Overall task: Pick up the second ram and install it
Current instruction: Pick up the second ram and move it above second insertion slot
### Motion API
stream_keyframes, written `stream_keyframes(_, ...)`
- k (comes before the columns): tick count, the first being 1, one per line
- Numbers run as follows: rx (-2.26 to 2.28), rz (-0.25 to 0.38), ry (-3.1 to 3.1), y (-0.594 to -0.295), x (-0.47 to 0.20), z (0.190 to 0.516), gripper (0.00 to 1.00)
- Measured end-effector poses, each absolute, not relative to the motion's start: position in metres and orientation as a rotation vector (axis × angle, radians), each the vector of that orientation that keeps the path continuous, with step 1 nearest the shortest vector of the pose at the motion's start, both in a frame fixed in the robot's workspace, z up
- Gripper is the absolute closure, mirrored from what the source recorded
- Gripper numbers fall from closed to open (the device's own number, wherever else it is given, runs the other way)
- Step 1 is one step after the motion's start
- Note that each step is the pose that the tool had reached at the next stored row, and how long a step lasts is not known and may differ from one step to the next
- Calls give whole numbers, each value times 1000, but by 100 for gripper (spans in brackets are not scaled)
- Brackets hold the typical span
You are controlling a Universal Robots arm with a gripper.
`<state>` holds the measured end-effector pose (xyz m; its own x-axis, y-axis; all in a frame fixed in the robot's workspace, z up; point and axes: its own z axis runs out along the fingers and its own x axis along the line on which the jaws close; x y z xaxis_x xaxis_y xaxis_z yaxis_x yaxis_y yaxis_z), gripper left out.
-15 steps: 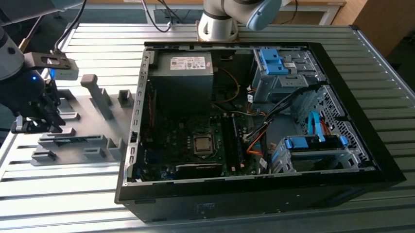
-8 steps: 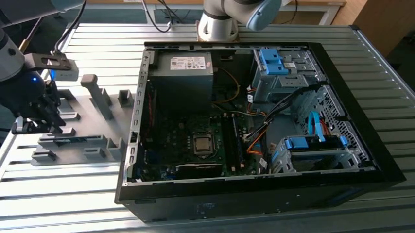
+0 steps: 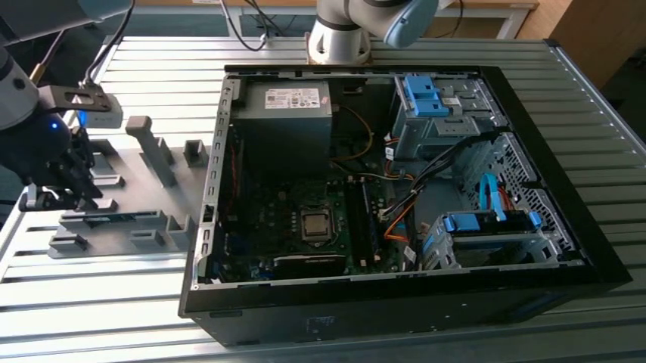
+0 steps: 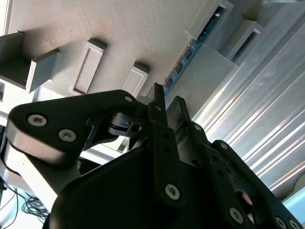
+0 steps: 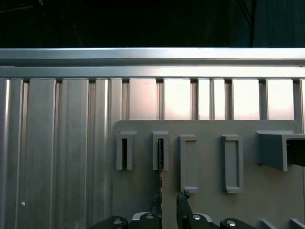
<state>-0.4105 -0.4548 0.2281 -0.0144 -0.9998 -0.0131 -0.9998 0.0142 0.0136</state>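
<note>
Hovering at the second ram in its tray, the end effector stands slightly parted.

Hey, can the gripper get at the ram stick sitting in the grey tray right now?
Likely yes. The gripper is right at the second ram, which stands on edge in the grey tray, and nothing lies between them.

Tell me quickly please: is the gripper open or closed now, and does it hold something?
Gripper: open, holding nothing; its fingertips are close by the ram, which stands in a slot of the tray.
</note>
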Motion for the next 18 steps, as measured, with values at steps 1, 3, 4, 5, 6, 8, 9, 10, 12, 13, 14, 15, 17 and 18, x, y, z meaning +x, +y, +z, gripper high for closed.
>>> stream_keyframes(1,2205,-30,-2237,-455,-411,228,73)
stream_keyframes(3,2205,-30,-2237,-455,-410,228,73)
stream_keyframes(4,2206,-30,-2237,-455,-410,228,73)
stream_keyframes(5,2207,-30,-2235,-462,-411,218,73)
stream_keyframes(6,2207,-30,-2235,-462,-410,237,73)
stream_keyframes(8,2207,-30,-2235,-462,-410,240,73)
stream_keyframes(9,2207,-30,-2235,-462,-410,242,73)
stream_keyframes(10,2207,-30,-2235,-462,-410,244,73)
stream_keyframes(12,2208,-30,-2235,-462,-410,248,73)
stream_keyframes(13,2207,-30,-2235,-462,-410,254,73)
stream_keyframes(14,2207,-30,-2235,-462,-410,256,73)
stream_keyframes(15,2207,-30,-2235,-462,-410,258,73)
stream_keyframes(17,2207,-30,-2235,-462,-410,262,73)
stream_keyframes(18,2208,-30,-2235,-462,-410,263,73)
